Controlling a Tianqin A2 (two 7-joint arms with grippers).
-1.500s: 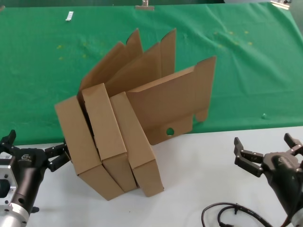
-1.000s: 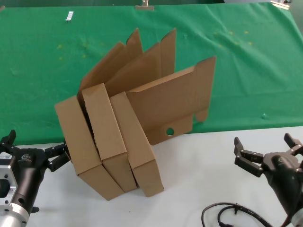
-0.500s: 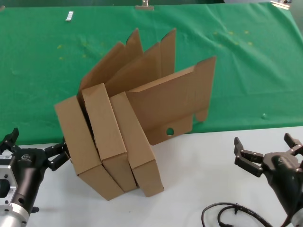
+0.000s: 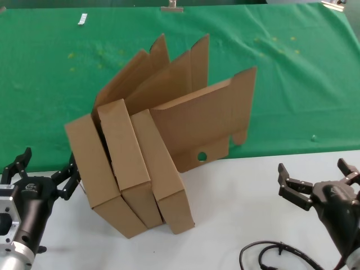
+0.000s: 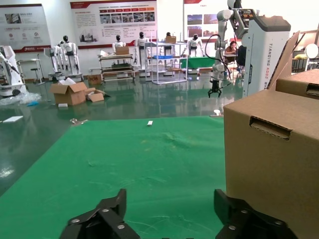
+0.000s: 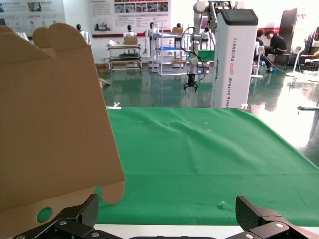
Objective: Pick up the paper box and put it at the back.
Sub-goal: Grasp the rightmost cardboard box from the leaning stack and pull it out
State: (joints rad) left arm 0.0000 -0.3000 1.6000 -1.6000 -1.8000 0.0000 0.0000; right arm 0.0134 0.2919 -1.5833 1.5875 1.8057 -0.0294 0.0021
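Note:
Three matching brown cardboard boxes lean side by side where the white tabletop (image 4: 242, 208) meets the green cloth (image 4: 298, 84). The paper box (image 4: 163, 169) is the rightmost one. Its open lid (image 4: 202, 124) stands up, with a small round hole in the tuck flap (image 4: 201, 156). My left gripper (image 4: 49, 163) is open and empty, just left of the leftmost box (image 4: 93, 169), which fills one side of the left wrist view (image 5: 271, 159). My right gripper (image 4: 312, 169) is open and empty on the table, well right of the boxes. The right wrist view shows the lid (image 6: 55, 114).
A black cable (image 4: 270, 250) loops on the tabletop near my right arm. A small white tag (image 4: 82, 19) and a clip (image 4: 171, 7) lie at the cloth's far edge. Green cloth stretches behind the boxes (image 5: 149, 159) and to their right (image 6: 199, 159).
My left gripper has closed a little beside the leftmost box, its fingers now higher in view. The right arm and the boxes have not moved.

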